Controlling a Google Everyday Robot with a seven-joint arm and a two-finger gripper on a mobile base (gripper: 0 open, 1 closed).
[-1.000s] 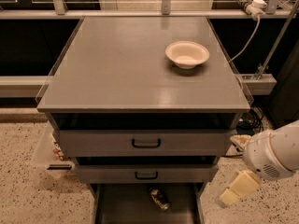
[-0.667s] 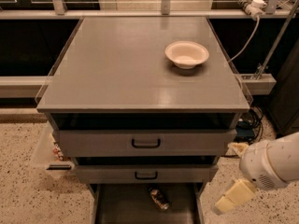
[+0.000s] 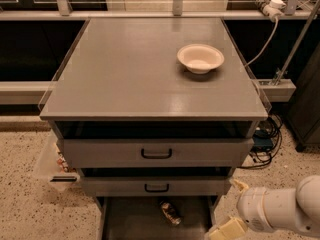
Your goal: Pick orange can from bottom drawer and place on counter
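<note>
The orange can (image 3: 170,212) lies on its side on the dark floor of the pulled-out bottom drawer (image 3: 131,224), near its back middle. The counter (image 3: 130,74) is the broad grey top of the cabinet above it. My gripper (image 3: 226,230) is at the bottom right of the view, low beside the drawer's right wall, to the right of the can and apart from it. Two pale fingers show on the white arm (image 3: 280,211).
A white bowl (image 3: 200,58) stands on the counter's right back part. Two upper drawers with black handles (image 3: 156,154) stick out slightly above the bottom drawer. A clear bin (image 3: 52,165) hangs at the cabinet's left side. Cables (image 3: 265,134) lie on the right floor.
My arm and gripper have moved down and left, from beside the cabinet's right side toward the bottom drawer's right wall. The can and bowl have not moved.
</note>
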